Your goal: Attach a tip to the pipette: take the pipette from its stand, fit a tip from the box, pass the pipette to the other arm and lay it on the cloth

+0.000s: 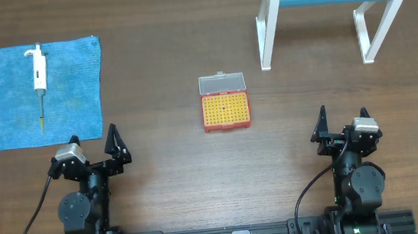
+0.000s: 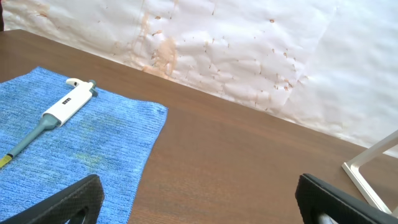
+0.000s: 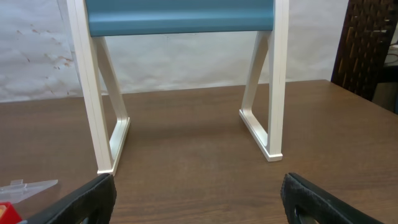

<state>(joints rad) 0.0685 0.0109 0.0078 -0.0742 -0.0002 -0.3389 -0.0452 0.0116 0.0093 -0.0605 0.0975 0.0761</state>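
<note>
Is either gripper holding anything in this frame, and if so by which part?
Nothing is held. The left gripper and right gripper are both open and empty; the pipette lies on the cloth.

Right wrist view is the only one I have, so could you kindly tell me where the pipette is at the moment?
Observer: The pipette lies on the blue cloth, over on the left side.
Operator: Thank you. Does it carry a tip?
Observer: Yes, a yellow tip sits on its narrow end.
Operator: And how does the left tool stand?
Observer: The left tool is open and empty, close to the cloth's near right corner.
</note>
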